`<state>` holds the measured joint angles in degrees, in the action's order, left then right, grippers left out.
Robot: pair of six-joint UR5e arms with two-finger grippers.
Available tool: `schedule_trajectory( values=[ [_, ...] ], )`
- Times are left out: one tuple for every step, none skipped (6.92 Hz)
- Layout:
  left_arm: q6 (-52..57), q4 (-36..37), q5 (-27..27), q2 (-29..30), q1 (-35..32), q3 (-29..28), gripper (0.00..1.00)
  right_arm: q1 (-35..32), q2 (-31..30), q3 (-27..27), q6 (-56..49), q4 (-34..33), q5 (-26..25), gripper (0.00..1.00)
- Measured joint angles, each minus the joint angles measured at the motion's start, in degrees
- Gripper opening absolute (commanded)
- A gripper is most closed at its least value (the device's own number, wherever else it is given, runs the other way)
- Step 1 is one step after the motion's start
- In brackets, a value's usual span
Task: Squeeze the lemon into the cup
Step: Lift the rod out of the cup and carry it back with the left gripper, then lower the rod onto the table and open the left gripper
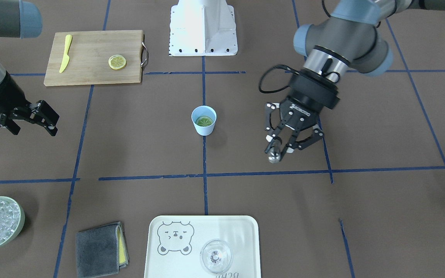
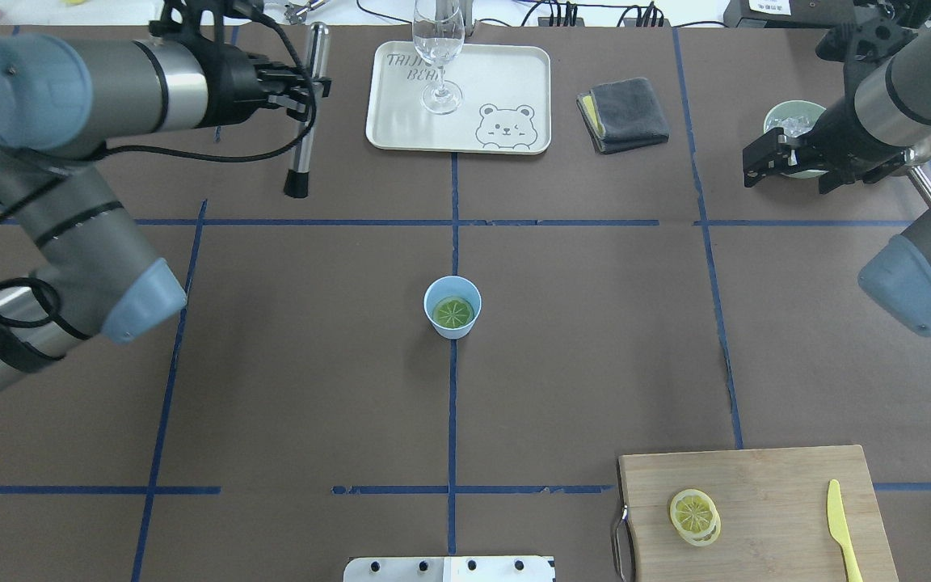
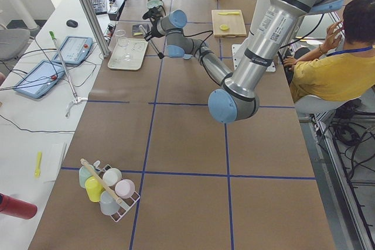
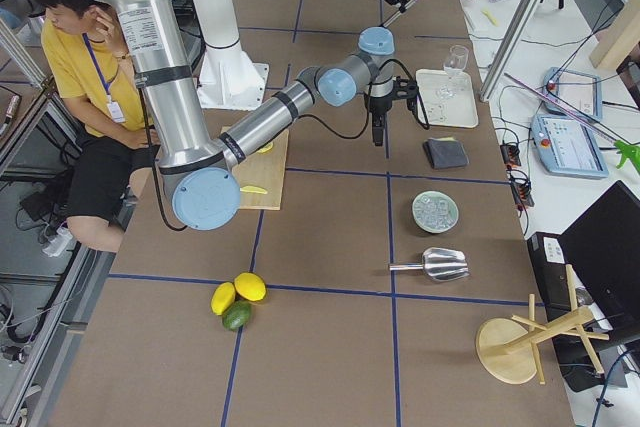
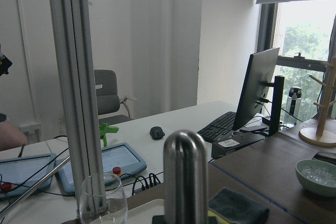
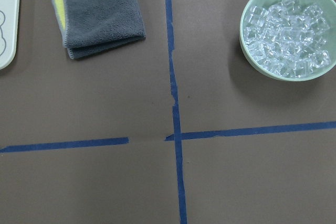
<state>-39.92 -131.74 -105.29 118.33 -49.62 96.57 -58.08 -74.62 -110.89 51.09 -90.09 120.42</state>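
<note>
Cut lemon lying in the cup

The cup is standing upright mid-surface, well apart from every edge, with the lemon resting inside it. The left jaws are clamping a metal rod toward the operators'-side left corner. The right jaws are hanging spread and empty near the operators'-side right corner, beside the bowl of ice. A second slice is sitting on the cutting board at the robot's edge.

**Six Views of One Desk**

The front-facing camera looks steeply down from opposite the robot. The overhead looks forward from behind it. Both show the cup and cutting board. Side cameras look along the desk from its ends. The right wrist camera looks straight down, close, on the ice bowl. The left wrist camera faces level past the metal rod.
</note>
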Motion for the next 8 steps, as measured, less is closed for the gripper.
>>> schedule_trajectory(
  values=[
    [-1.2, 5.9, -8.2, -3.0, -3.1, 0.0, 0.00, 0.0, 0.0, 0.2, -0.1, 0.0, 0.0, 1.00],
    [-2.3, 11.7, -12.3, -5.5, -5.3, 0.2, 0.00, 0.0, 0.0, 0.4, -0.3, 0.0, 0.0, 1.00],
    [-4.0, 16.4, -13.6, -7.6, -6.6, -0.3, 0.00, 0.0, 0.0, 0.5, -0.2, 0.0, 0.0, 1.00],
    [-5.2, 19.6, -14.0, -9.8, -7.0, -1.7, 0.00, 0.0, 0.0, 0.6, 0.0, 0.5, 0.0, 1.00],
    [-5.4, 21.6, -14.1, -12.2, -7.1, -3.0, 0.00, 0.0, -0.1, 0.9, 0.1, 1.4, 0.0, 1.00],
    [-4.8, 22.6, -14.2, -15.1, -7.1, -3.6, 0.00, 0.0, -0.1, 1.3, 0.1, 2.1, 0.0, 1.00],
    [-4.2, 23.1, -14.3, -17.0, -7.1, -3.9, 0.00, 0.0, -0.2, 1.4, 0.2, 2.5, 0.0, 1.00],
    [-3.8, 23.7, -14.3, -18.0, -7.0, -4.4, 0.00, 0.0, -0.4, 1.4, 0.3, 3.1, 0.0, 1.00]
  ],
)
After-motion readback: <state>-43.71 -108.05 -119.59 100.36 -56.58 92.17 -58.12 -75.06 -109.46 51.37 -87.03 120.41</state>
